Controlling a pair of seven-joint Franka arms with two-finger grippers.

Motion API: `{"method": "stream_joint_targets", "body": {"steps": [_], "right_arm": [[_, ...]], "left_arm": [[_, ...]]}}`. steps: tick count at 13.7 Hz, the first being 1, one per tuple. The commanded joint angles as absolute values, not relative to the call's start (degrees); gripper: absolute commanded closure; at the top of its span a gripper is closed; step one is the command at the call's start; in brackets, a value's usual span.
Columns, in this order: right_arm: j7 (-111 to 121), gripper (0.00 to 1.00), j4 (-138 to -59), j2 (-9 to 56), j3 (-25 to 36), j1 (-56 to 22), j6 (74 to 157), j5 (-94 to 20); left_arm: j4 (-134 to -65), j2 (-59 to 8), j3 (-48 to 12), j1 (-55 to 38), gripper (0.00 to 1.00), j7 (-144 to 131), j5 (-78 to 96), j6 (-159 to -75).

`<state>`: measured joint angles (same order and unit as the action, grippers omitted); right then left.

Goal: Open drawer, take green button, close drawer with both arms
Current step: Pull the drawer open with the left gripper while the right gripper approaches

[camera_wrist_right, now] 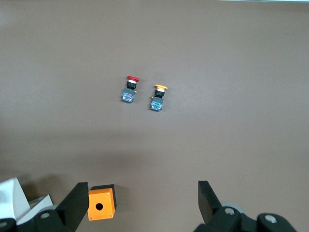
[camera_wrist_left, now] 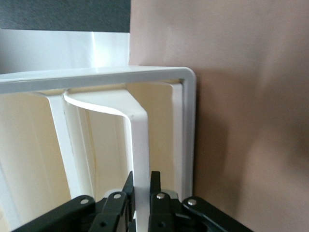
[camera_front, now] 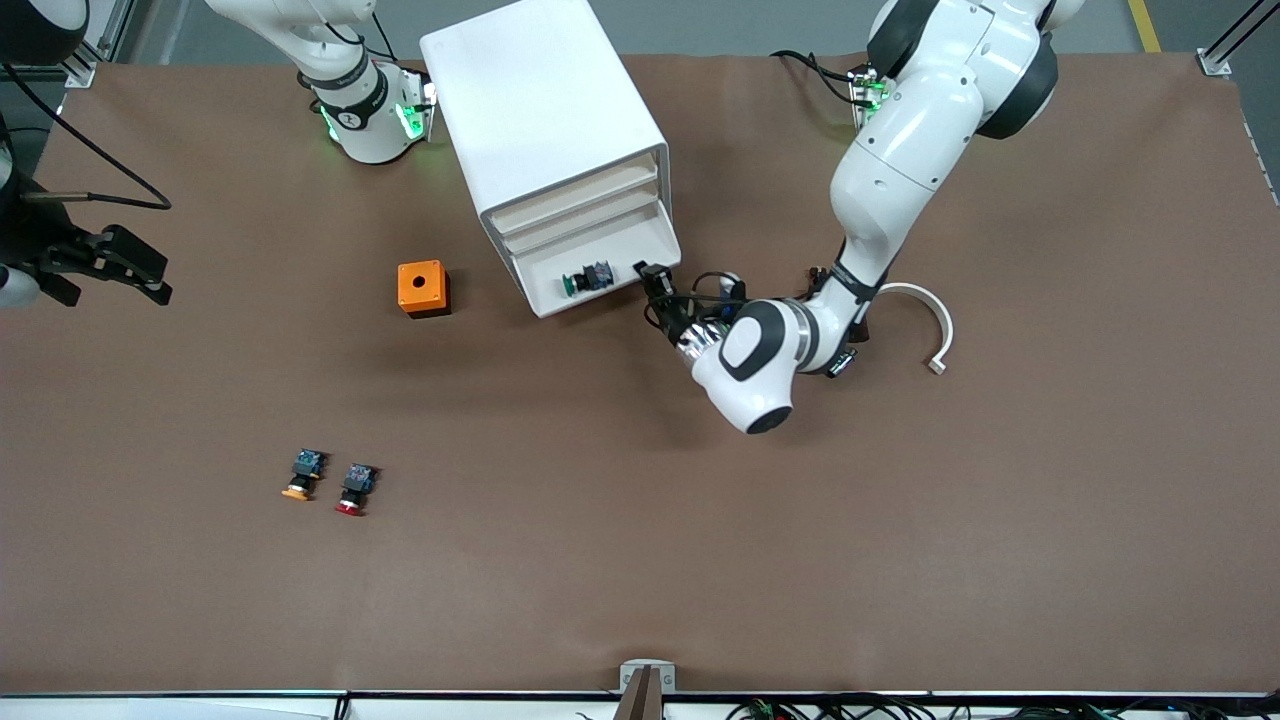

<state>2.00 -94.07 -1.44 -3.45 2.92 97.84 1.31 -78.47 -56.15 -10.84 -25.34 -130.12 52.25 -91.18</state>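
- I see the white cabinet (camera_front: 545, 130) lying angled on the brown table (camera_front: 640, 560), near the arms' bases; its stacked fronts face the front camera and the left arm's end of the table.
- The drawer (camera_front: 600, 270) is pulled out, the lowest one in the front view; the green-capped button (camera_front: 585, 279) lies on its side inside it, cap pointing toward the right arm's end.
- My left gripper (camera_front: 655, 282) is at the drawer's corner toward the left arm's end; its fingers (camera_wrist_left: 155, 186) are pressed together on a thin white wall of the drawer, as the left wrist view shows; the button lies just beside this gripper, inside the tray, apart from the fingers.
- My right gripper (camera_front: 125, 262) waits in the air over the right arm's end of the table, fingers (camera_wrist_right: 77, 205) spread wide and holding nothing; it is well apart from the button.
- The orange box (camera_front: 422, 288) with a round hole sits beside the cabinet, toward the right arm's end; bare table lies between them.
- The orange-capped button (camera_front: 303, 474) and red-capped button (camera_front: 355, 488) lie side by side nearer the front camera, with wide bare table around them.
- A white curved piece (camera_front: 941, 311) lies by the left arm's forearm.
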Motion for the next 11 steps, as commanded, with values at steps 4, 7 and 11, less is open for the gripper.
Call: {"method": "stream_joint_targets", "body": {"steps": [4, 7, 11], "right_arm": [[2.65, 0.00, -93.95, 0.09, -3.52, 0.09, 98.26, 1.41], [-8.40, 0.00, -94.04, 0.88, -3.60, -3.41, 98.96, 1.41], [-30.61, 0.00, -94.04, 3.24, -3.69, -12.02, 98.88, 1.41]], "left_arm": [[-74.80, -57.04, -9.49, -24.44, 1.00, -126.48, 53.09, -94.39], [-74.71, -57.04, -9.49, -24.17, 0.99, -125.25, 53.09, -95.97], [-74.88, -57.04, -9.32, -23.91, 0.70, -124.19, 52.82, -95.98]]}}
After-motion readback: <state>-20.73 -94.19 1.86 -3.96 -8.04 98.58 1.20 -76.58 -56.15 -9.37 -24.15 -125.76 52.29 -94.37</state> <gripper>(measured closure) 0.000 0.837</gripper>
